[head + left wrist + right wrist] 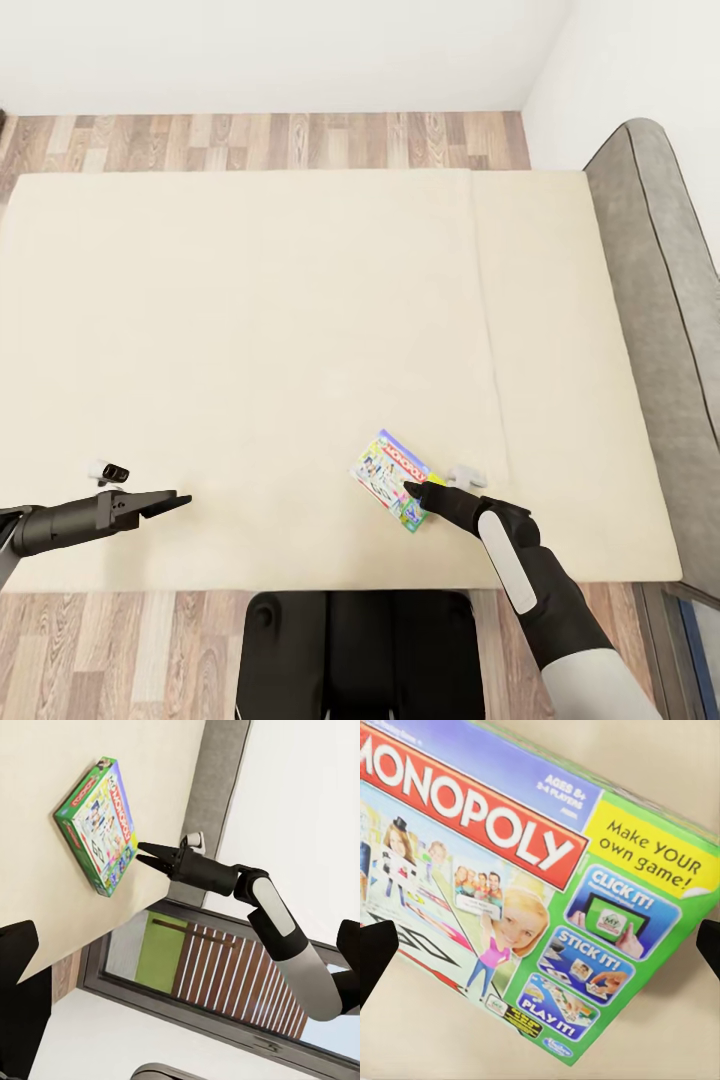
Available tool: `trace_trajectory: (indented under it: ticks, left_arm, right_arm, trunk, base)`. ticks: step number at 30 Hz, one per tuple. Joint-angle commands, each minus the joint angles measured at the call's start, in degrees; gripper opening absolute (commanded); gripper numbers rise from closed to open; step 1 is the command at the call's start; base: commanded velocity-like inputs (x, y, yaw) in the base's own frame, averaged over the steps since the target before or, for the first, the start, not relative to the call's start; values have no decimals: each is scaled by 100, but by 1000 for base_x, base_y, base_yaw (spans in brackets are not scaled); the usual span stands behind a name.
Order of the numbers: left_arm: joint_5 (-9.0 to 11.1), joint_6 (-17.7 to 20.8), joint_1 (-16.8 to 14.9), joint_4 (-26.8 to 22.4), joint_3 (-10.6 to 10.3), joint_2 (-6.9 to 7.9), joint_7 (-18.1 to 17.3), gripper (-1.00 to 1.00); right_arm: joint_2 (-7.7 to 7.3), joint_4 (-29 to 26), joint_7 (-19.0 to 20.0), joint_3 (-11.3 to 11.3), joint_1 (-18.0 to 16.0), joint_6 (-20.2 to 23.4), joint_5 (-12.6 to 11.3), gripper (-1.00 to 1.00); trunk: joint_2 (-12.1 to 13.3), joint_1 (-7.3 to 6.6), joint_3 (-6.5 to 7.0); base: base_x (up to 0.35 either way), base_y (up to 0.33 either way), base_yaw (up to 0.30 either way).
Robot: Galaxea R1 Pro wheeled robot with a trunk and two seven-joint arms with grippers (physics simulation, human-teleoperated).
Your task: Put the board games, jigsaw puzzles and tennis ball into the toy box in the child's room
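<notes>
Cardboard, glossy and printed: that's the Monopoly box (392, 480) lying flat on the cream bed (250, 350), right at the tips of the right gripper (412, 490). In the right wrist view the carton (532, 900) spreads across the gap between the two dark fingertips (376, 960), which stand wide apart at either edge, so the jaws are open and nothing is held yet. From the left wrist camera the right gripper (142, 853) has its points closing in on the green edge of the box (97, 825), touching or just short of it; hard to call.

How will it handle? My read: light, stiff, a hollow flat carton with a slick finish, resting on soft bedding that may give under a push. A pinch across the thin edge, one finger under and one over, looks the sensible hold; squeezing the broad face would likely slip.

Orientation: its long axis runs diagonally away from the gripper, the purple-blue title end farther off, the green "Make YOUR own game" corner nearest the fingertips.

Meanwhile the left gripper (165, 502) hovers well apart over the bed's near edge; I cannot tell how wide it stands.
</notes>
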Motion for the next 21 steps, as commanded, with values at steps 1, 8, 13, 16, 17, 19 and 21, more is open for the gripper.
trace_trajectory:
  ticks: [1, 8, 13, 16, 17, 19, 21]
  left_arm:
    - [0, 61, -1, -1, -3, 2, -20, 100]
    - [0, 61, 0, -1, -3, 2, -20, 100]
    - [0, 61, 0, -1, -3, 2, -20, 100]
    - [0, 61, 0, -1, -3, 2, -20, 100]
    - [0, 61, 0, -1, -3, 2, -20, 100]
    - [0, 61, 0, -1, -3, 2, -20, 100]
    - [0, 61, 0, -1, -3, 2, -20, 100]
  right_arm:
    - [0, -7, -30, 1, -1, 22, -37, 100]
    - [0, -7, -30, 1, -1, 22, -37, 100]
    - [-7, -7, -30, 1, -1, 22, -37, 100]
    - [-8, -13, -30, 1, -4, 22, -34, 100]
    - [-6, -15, -30, 1, -5, 22, -33, 100]
    - [-6, -24, -30, 4, -2, 22, -31, 100]
    - [-1, -46, -30, 8, -4, 27, -31, 100]
  trunk:
    - [-8, 4, 3]
    - [-8, 4, 43]
    - [-8, 4, 48]
    - [-8, 4, 49]
    - [-8, 4, 49]
    - [-8, 4, 49]
    - [-8, 4, 49]
  base:
    - [0, 0, 0]
    - [0, 0, 0]
    - [0, 0, 0]
    - [0, 0, 0]
    - [0, 0, 0]
    - [0, 0, 0]
    - [0, 0, 0]
